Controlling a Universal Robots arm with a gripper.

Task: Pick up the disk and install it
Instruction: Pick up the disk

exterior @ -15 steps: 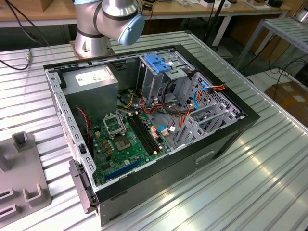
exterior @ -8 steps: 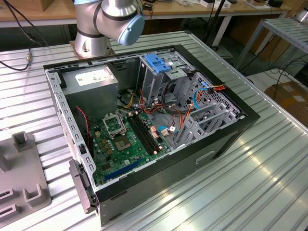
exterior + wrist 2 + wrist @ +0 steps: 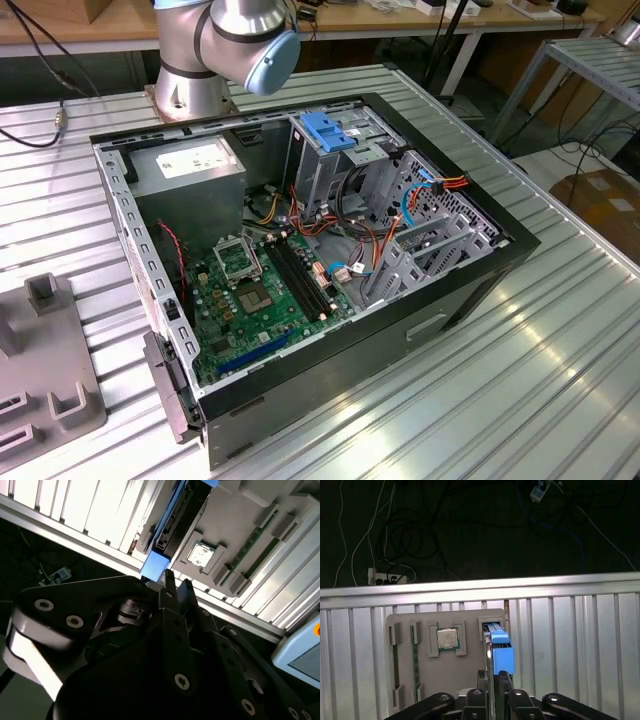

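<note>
The disk (image 3: pixel 501 650) stands on edge in a slot of a grey fixture plate (image 3: pixel 470 667), its bright blue rail facing up. In the second wrist view the disk (image 3: pixel 172 517) runs away from me, blue end nearest. My gripper (image 3: pixel 493 680) is right at the near end of the disk, in line with it, and in the second wrist view the gripper (image 3: pixel 176 586) sits just short of that blue end. The open computer case (image 3: pixel 300 240) lies on the slatted table, with a tall metal drive cage (image 3: pixel 325 165) topped by a blue latch at its far side.
The fixture also holds a processor chip (image 3: pixel 448 639) and two memory sticks (image 3: pixel 415 665) beside the disk. The table's rail edge (image 3: pixel 480 587) runs just beyond the fixture, with cables on the dark floor past it. The arm's base (image 3: pixel 195 60) stands behind the case.
</note>
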